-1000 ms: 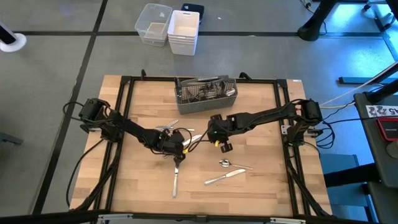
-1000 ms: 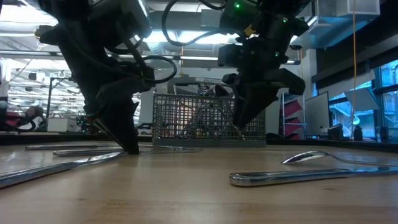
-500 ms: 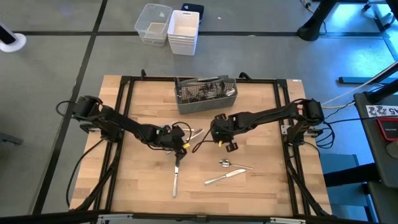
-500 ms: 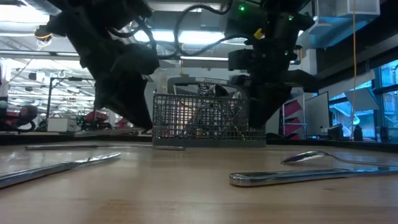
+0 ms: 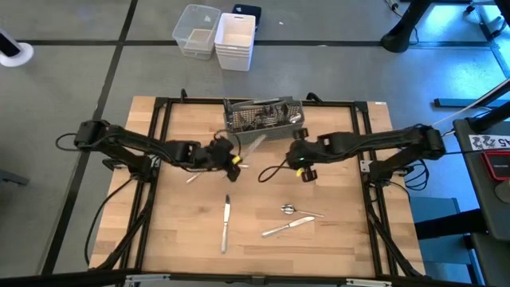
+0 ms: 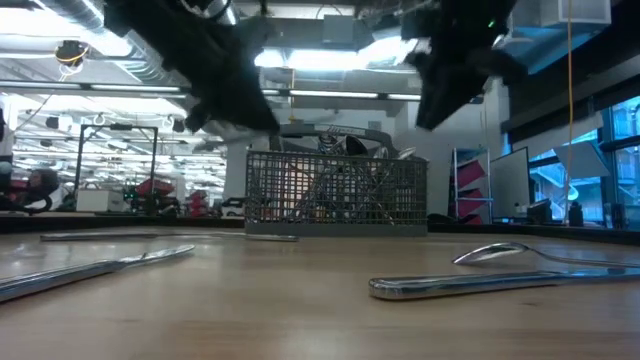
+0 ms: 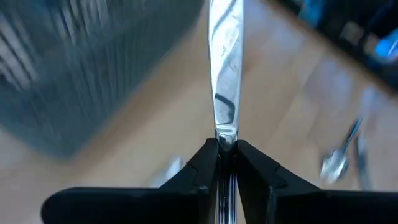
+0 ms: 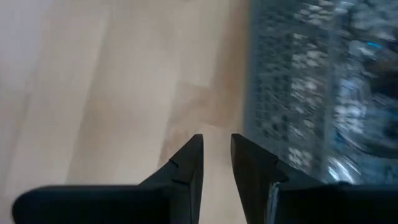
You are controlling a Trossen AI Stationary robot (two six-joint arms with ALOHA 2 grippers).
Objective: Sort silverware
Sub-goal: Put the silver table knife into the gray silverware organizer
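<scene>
My left gripper [image 5: 229, 156] hangs over the table's middle, shut on a silver table knife [image 5: 250, 144] that points toward the grey wire-mesh caddy [image 5: 264, 119] at the far edge. The caddy holds several pieces of silverware. My right gripper [image 5: 300, 162] hangs to the right of it, in front of the caddy [image 8: 311, 93]. Its fingers [image 8: 189, 158] stand a little apart with only bare wood showing between them. On the table lie a knife [image 5: 225, 226], a spoon [image 5: 290, 209] and another knife [image 5: 286, 227]. My left gripper pinches the knife between its two fingers, where the blade meets the handle [image 7: 225, 135]. The fingers lie along the knife. The blade [image 7: 224, 68] sticks straight out beyond the fingertips toward the caddy, lifted clear of the table.
Two loose silver pieces lie on the wood near my left arm. White plastic bins [image 5: 225, 36] stand on the floor beyond the far edge. In the low view a knife [image 6: 480, 283] and a spoon [image 6: 500, 252] lie close in front.
Both grippers have risen from the table and gone toward the far edge and the caddy. My left gripper has carried the knife up clear of the wood and swung toward the right. My right gripper has also shifted right.
</scene>
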